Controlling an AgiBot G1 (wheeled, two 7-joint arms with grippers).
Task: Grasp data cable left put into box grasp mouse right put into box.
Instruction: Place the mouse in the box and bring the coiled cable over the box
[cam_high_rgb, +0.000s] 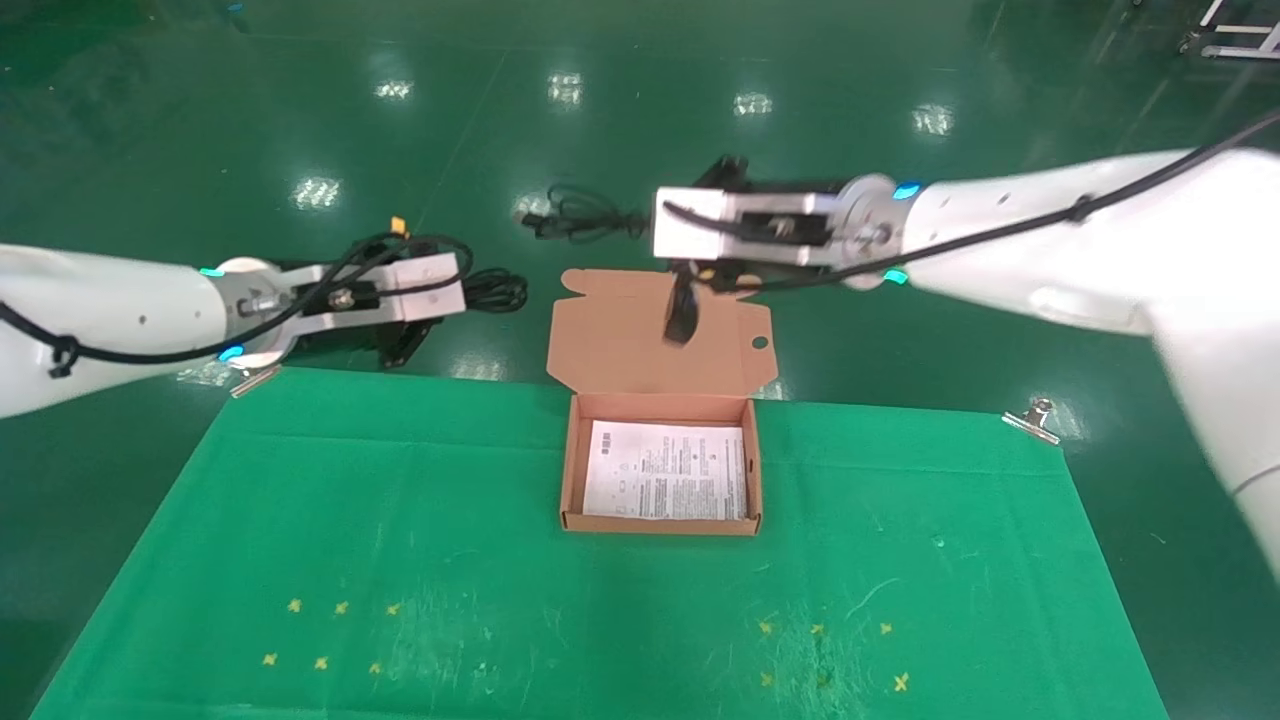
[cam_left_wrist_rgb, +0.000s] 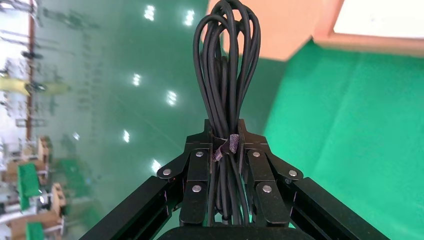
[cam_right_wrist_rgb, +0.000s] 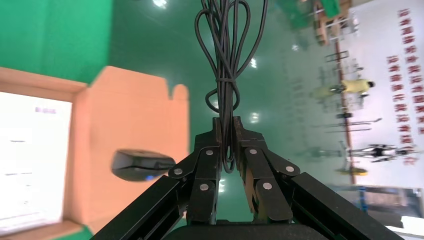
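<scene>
Salmon-orange cardboard, the box sits open at the far middle of the green cloth, its tabbed lid folded back beyond the cloth's edge. Inside lies 1 white printed sheet that covers nearly the whole floor of the tray; neither cable nor mouse is in it.

Held in the air to the left of the lid, the left gripper has its 2 jaws closed tight on the data cable, clamping the bundled strands near a small tie so that the loops fan out past the fingertips. Above the lid, the right gripper is likewise clamped shut, but on the bunched cord of the mouse, not on its body. The mouse dangles from that cord, hanging clear over the open lid.

From the head view, the left gripper's own jaws are hidden under the wrist, and only the dark coil shows sticking out toward the lid; the left wrist view alone shows the grip. The head view shows the mouse only as a dark hanging shape, while the right wrist view shows its oval body and a small blue light. Only the head view shows the 2 metal clips at the cloth's far corners.
</scene>
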